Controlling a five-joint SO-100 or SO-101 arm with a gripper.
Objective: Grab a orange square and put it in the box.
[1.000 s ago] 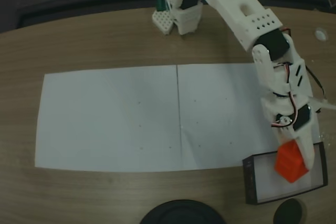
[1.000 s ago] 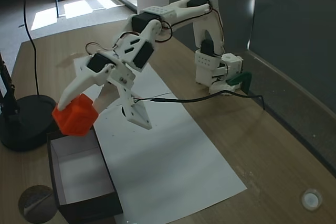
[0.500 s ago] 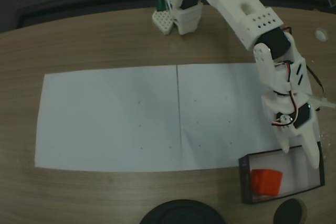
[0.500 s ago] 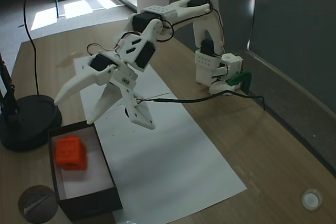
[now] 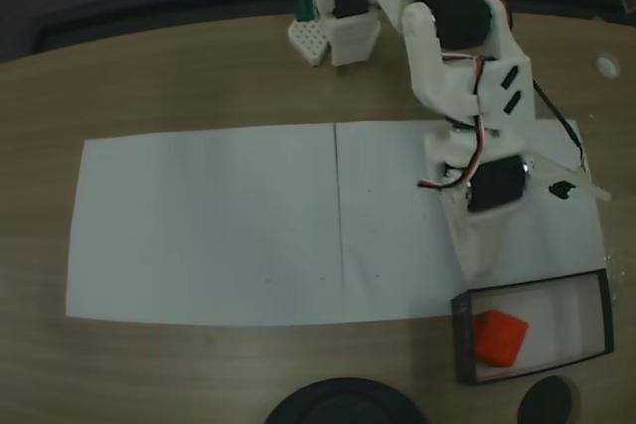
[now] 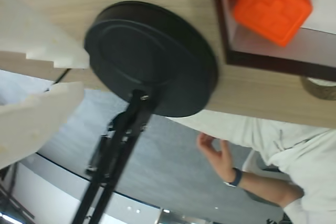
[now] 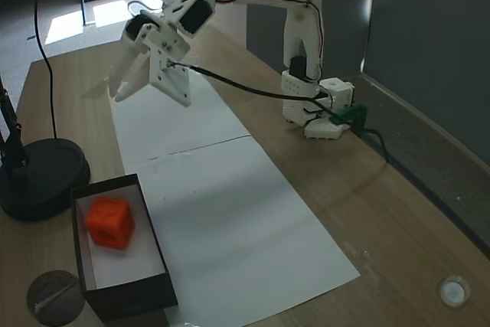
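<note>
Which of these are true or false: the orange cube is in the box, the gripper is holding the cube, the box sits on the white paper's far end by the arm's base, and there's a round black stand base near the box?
1. The orange cube lies inside the box. True.
2. The gripper is holding the cube. False: it is raised well away from the box, and nothing shows between its fingers.
3. The box sits by the arm's base. False: it is at the opposite end of the white paper, at that end's corner.
4. A round black stand base rests on the table beside the box. True.
</note>
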